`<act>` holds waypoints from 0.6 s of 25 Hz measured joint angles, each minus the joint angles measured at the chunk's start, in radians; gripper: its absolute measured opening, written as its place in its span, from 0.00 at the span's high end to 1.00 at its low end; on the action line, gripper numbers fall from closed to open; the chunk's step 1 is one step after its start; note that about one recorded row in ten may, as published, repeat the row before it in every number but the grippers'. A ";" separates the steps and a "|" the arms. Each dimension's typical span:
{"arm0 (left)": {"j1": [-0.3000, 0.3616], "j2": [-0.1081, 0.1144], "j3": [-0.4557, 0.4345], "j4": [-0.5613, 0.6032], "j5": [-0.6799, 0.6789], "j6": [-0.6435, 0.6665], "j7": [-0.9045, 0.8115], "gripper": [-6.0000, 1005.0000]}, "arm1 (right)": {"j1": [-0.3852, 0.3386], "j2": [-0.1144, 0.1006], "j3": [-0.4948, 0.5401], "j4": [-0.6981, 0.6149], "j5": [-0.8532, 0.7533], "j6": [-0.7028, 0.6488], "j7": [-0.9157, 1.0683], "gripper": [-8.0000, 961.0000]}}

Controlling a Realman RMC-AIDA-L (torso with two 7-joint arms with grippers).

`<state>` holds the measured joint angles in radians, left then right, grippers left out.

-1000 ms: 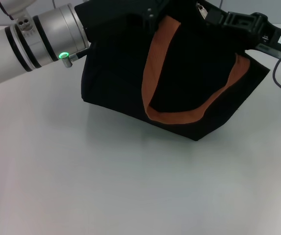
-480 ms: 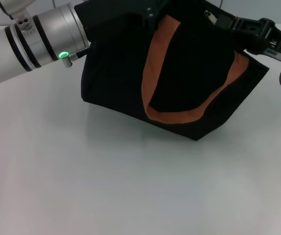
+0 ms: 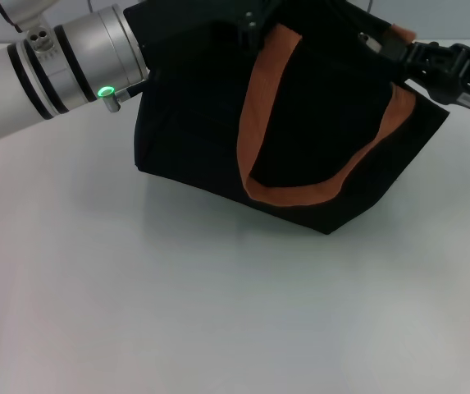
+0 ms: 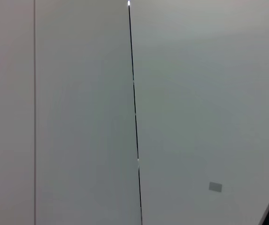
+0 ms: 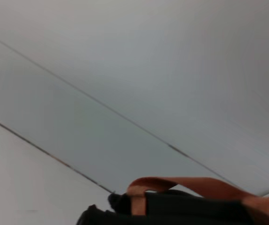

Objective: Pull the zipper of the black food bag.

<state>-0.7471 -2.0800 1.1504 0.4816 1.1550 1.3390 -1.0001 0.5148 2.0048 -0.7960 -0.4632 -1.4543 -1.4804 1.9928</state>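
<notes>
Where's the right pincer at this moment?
In the head view, the right pincer is at the top right edge of the black food bag, just above the orange strap handle, on the robot's right.

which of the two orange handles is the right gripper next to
The far handle, poking up at the top rear edge of the black food bag, beside the right gripper. The near handle droops in a loop down the bag's front.

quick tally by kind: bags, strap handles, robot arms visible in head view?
black food bag: 1
orange strap handles: 2, near handle, far handle
robot arms: 2, left arm, right arm, both at the bag's top
Total: 5
</notes>
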 joint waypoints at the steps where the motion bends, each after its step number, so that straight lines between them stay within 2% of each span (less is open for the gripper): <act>1: 0.000 0.000 0.000 0.000 0.000 0.000 0.000 0.96 | -0.004 0.000 0.000 0.000 0.002 0.003 0.000 0.99; 15: 0.000 0.000 0.000 0.000 0.000 0.000 0.000 0.96 | -0.079 -0.005 0.057 0.000 -0.002 0.012 -0.002 0.99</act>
<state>-0.7470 -2.0800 1.1506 0.4817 1.1548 1.3390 -1.0001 0.4357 1.9998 -0.7393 -0.4632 -1.4566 -1.4685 1.9910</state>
